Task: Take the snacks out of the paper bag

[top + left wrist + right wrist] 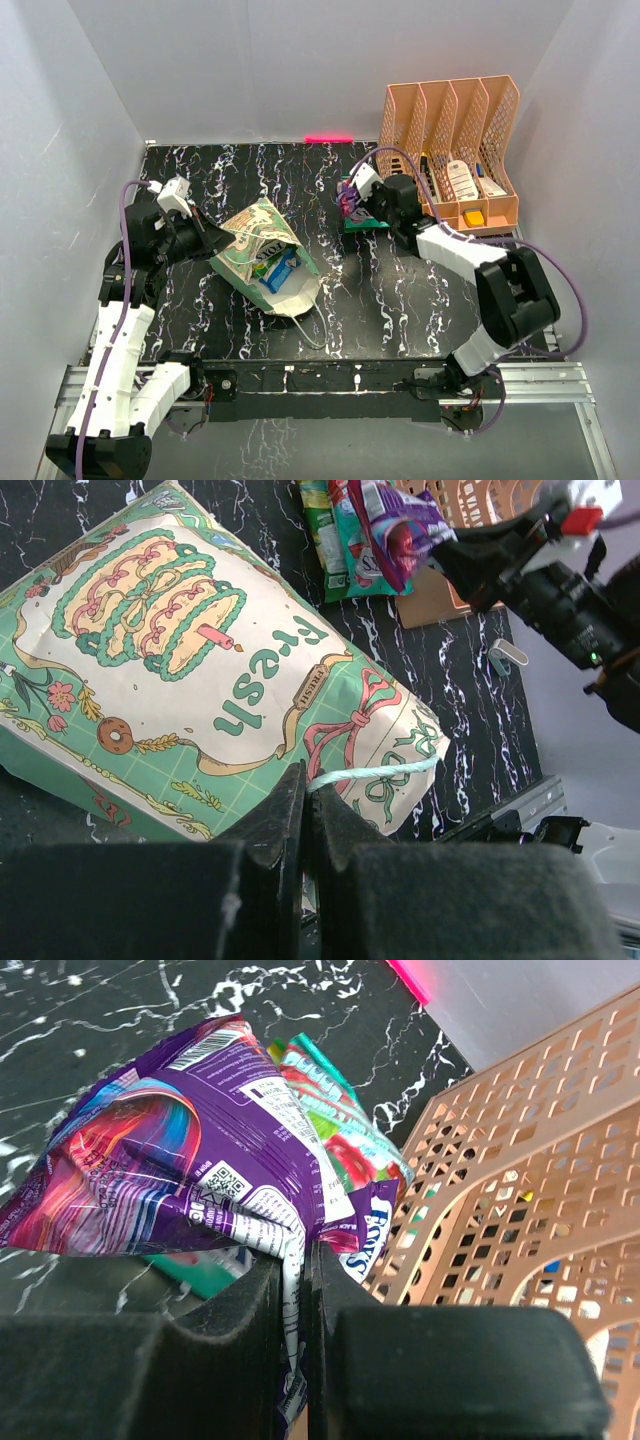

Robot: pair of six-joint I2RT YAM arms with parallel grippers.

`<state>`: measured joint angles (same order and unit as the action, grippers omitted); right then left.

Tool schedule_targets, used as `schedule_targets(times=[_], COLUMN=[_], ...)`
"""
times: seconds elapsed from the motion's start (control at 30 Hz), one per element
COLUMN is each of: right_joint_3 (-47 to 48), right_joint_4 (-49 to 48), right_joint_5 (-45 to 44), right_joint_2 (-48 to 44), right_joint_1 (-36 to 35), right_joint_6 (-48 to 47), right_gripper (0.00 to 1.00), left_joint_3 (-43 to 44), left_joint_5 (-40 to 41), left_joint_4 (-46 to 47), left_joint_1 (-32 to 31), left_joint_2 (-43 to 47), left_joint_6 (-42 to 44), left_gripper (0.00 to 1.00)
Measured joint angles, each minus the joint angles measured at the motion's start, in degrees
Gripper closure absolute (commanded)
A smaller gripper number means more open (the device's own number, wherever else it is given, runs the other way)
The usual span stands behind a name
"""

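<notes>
Plainly, the paper bag lies on its side left of centre in the top view, on the black marbled worktop. Its mouth gapes toward the lower right, with blue and green packets showing inside.

The left wrist view adds what the top view cannot resolve: a cream front panel bordered in mint green, printed with a layered cake, the word "fresh" and a pink bow. At lower centre of that view the left end effector has its fingers almost together, pinching a pale string handle at the bag's edge.

The right wrist view shows the right end effector clamped on the crinkled edge of a glossy purple packet bearing a QR code and "FOX'S". Green and red packets lie just behind it. The peach mesh organizer fills the right of that frame.
</notes>
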<state>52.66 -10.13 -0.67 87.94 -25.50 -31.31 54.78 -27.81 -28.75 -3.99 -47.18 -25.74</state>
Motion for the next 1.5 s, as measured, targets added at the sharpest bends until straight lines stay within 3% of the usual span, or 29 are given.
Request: schedule_targets(times=[0.33, 0.93, 1.13, 1.33, 1.5], right_joint_3=[8.22, 6.56, 4.92, 4.11, 2.58], right_joint_4=[-4.52, -13.11, -15.37, -12.11, -7.23], right_joint_5=[6.4, 6.27, 6.69, 8.31, 11.58], right_joint_2=[11.78, 17.81, 17.81, 17.31, 11.78], right_joint_1=[6.43, 9.14, 9.44, 9.88, 9.99], right_joint_6=[0.28, -0.74, -0.55, -1.31, -1.64], right_gripper=[0.93, 0.92, 0.71, 0.59, 0.46], left_joint_3=[0.9, 1.49, 1.49, 1.49, 1.49], left_joint_5=[0.0, -0.02, -0.02, -0.07, -0.28], left_joint_4=[-0.48, -0.85, -0.94, -1.14, -1.14], left_joint_1=[0.0, 0.0, 0.0, 0.0, 0.0], left_joint_2=[-0.81, -1.16, -1.16, -1.16, -1.16], left_joint_6=[0.17, 0.2, 0.22, 0.2, 0.17], left_gripper=[1.0, 1.0, 1.0, 1.0, 1.0])
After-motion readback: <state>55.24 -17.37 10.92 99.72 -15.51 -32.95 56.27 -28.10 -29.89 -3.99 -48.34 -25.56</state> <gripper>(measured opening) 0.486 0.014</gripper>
